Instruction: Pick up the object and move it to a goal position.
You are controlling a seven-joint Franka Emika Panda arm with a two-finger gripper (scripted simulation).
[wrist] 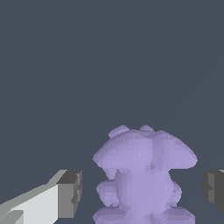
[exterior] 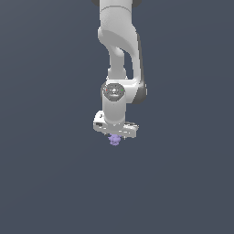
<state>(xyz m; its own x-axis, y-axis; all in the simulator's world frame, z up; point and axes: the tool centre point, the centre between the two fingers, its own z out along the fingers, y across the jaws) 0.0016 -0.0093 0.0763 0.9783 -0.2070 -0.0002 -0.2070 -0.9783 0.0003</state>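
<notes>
The object (exterior: 114, 140) is a small lumpy lavender-purple blob right under the white gripper (exterior: 116, 136) in the exterior view. In the wrist view the object (wrist: 144, 162) fills the space between the two dark finger pads (wrist: 71, 192). The gripper (wrist: 142, 192) is open around it, with a narrow gap showing on each side of the blob. The fingers themselves are hard to make out in the exterior view. No goal marker shows in either view.
The white arm (exterior: 119, 50) comes down from the top of the exterior view. The ground is a plain dark grey-blue surface (exterior: 45, 183) with no other objects in view.
</notes>
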